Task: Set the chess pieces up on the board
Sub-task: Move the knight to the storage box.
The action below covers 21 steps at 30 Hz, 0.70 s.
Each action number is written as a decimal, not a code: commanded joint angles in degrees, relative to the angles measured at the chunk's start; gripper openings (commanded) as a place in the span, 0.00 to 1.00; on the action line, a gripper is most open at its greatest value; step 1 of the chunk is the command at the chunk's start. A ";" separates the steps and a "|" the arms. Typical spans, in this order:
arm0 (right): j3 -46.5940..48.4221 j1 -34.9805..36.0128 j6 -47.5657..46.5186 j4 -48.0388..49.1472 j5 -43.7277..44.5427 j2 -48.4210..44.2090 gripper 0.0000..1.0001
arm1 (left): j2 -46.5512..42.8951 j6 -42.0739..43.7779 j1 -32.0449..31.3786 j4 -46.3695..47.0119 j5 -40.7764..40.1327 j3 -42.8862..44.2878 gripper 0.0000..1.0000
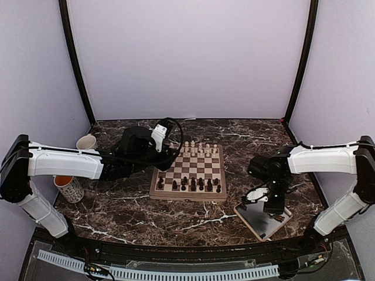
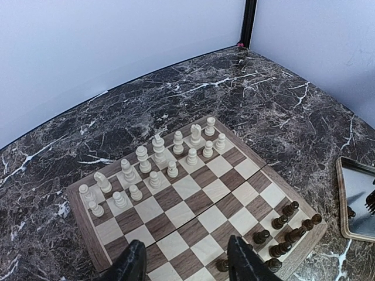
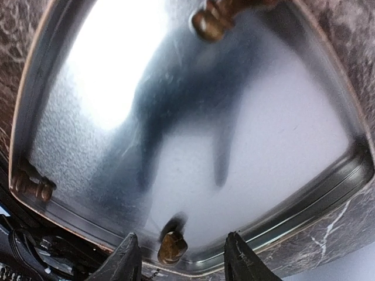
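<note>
Right gripper (image 3: 181,237) hanging open near a dark chessman (image 3: 171,249) at rim of tray (image 3: 281,146); left gripper (image 2: 186,241) hovering open; three lying off board (image 2: 82,225)

A dark marble counter (image 1: 135,211) veined with white fills the floor of a booth with pale lilac walls (image 1: 187,58) and black corner posts (image 1: 76,64), and a white slotted strip (image 1: 158,272) runs along its near edge. At the left side stand two cups well apart: a plain white cup (image 1: 86,141) farther back and a patterned cup (image 1: 68,188) with an orange inside closer in. Pale cream chessmen (image 1: 200,148) stand upright in two rows near the middle, and a shallow square tray (image 1: 261,227) with a shiny metal floor lies flat at the near right.
</note>
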 commanded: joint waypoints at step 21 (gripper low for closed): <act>-6.86 -5.41 -1.12 -1.97 3.44 0.46 0.35 | -1.14 -1.27 0.29 -0.23 1.16 1.14 0.50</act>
